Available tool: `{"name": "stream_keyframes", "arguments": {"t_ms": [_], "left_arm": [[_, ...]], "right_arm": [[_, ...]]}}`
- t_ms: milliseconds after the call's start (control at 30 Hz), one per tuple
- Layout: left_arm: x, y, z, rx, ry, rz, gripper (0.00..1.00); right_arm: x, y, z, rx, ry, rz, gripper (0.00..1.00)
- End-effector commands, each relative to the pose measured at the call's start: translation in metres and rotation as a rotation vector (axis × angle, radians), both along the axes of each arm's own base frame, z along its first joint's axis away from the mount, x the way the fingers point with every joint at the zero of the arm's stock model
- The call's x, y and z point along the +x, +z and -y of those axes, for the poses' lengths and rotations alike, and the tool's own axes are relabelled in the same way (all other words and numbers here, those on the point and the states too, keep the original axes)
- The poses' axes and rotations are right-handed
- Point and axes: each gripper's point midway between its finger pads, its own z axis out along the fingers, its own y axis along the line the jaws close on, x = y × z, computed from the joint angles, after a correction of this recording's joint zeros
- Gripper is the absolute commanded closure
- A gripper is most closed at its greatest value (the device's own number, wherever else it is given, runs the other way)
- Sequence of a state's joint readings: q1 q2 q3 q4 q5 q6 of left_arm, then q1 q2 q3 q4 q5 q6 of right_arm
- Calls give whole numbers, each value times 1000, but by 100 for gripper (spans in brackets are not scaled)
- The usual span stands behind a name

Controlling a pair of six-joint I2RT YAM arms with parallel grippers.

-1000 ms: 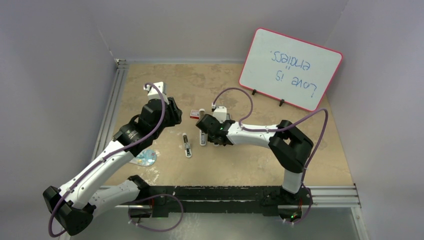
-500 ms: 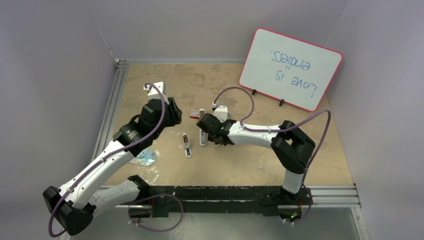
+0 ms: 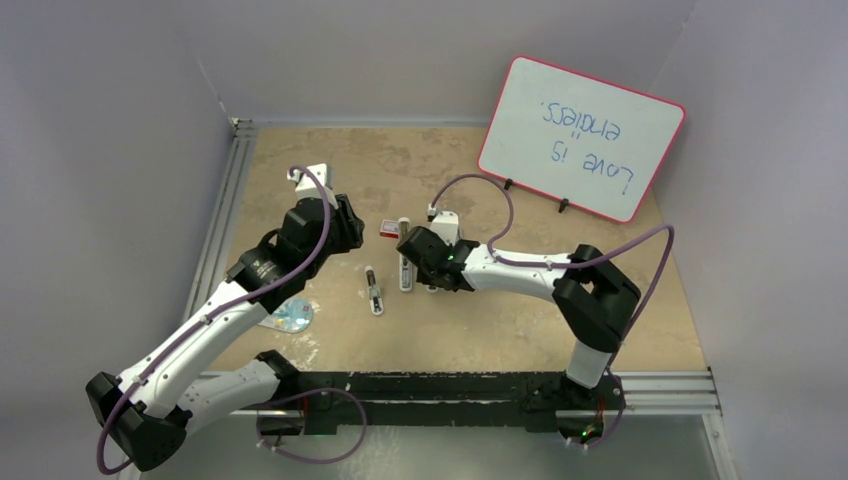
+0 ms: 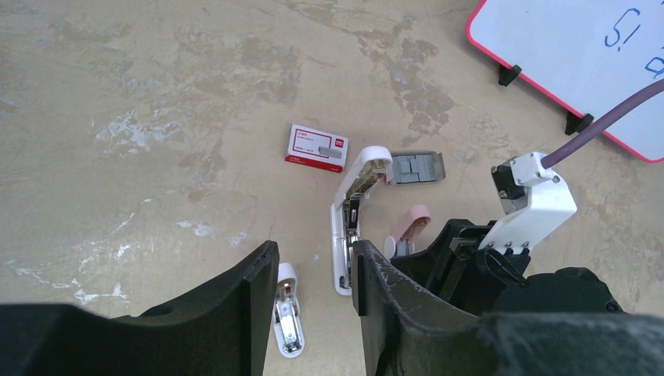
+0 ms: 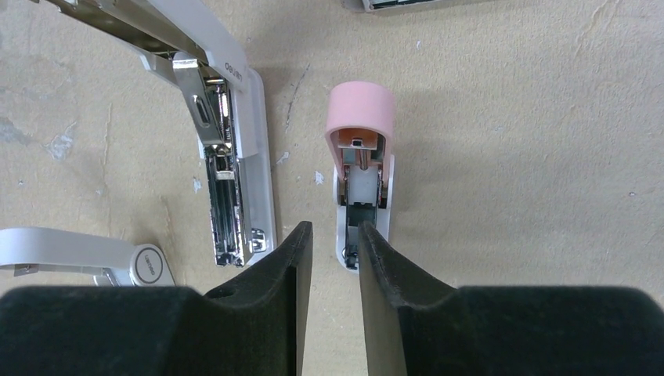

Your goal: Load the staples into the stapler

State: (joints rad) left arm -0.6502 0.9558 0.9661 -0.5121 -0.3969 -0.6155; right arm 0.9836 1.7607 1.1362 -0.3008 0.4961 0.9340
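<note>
Both parted, empty: right end effector [image 5: 333, 235] above pink stapler [image 5: 360, 117], left end effector [image 4: 313, 254] near white stapler [image 4: 362, 168].

Soft, even light from above falls on the table [image 3: 480, 330], brightest mid-table and dimmer toward its near edge. The walls [image 3: 100, 150] are a dull violet-grey, the shadows under the arms [image 3: 200, 340] are faint, and the whiteboard [image 3: 580, 135] at the far right corner is bright without glare. In the wrist views the table is sharp while the dark fingers [image 5: 266, 313] in the foreground look soft, and bare metal on the white stapler [image 5: 258, 141] shows small glints.
</note>
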Motion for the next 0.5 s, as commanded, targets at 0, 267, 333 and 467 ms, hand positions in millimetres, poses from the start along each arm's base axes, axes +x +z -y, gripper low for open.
{"name": "stream_keyframes", "arguments": {"t_ms": [0,267,333,467], "left_arm": [[4,1,-1,8,6,20,61],[4,1,-1,9,7,19,61],[4,1,-1,8,7,19,61],[5,1,-1,9,8,20,60]], "right_arm": [[-2,2,-3,17,-5,-1,69],[-1,-5,-4,1,-6,-8,69],[0,-6,-3,-4,-11,-4,68],[0,-8,-2,-8,-13,-6,67]]}}
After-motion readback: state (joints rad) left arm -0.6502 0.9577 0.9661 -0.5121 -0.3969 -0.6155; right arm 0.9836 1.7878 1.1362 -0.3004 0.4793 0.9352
